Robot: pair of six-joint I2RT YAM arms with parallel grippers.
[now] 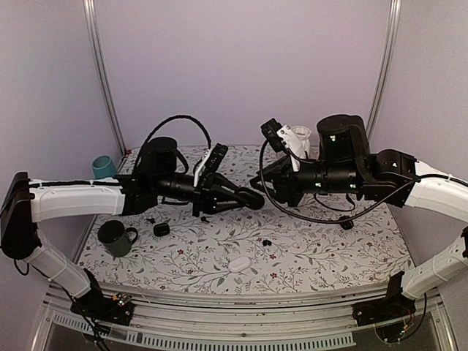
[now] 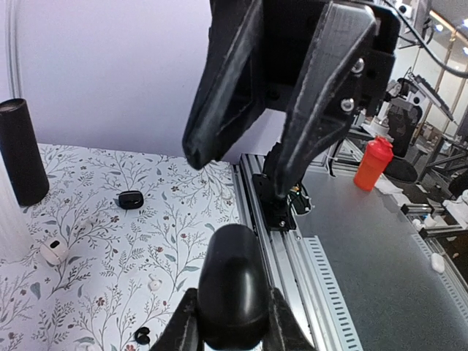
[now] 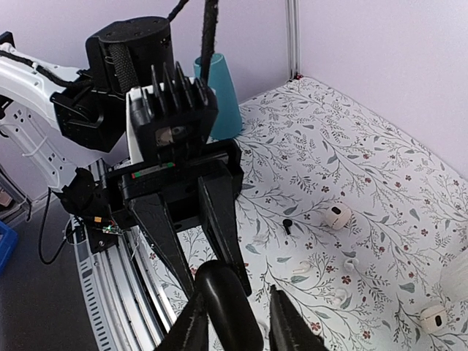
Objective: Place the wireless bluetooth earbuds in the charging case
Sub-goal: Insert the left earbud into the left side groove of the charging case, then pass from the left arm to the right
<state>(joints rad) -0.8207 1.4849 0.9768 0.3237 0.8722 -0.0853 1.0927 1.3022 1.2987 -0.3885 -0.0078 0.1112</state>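
Left gripper of mine is clamped on the black charging case, holding it above the table. My right gripper is near the same case with its fingers apart, not yet around it. A black earbud lies on the table below. I judge the lid needs opening next, so I should hold firm on the left and catch the seam squarely.

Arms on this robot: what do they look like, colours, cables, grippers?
The left arm and right arm have white links with black joint housings. A black cable loops from the left arm. The left gripper and right gripper each have two black tapered fingers.
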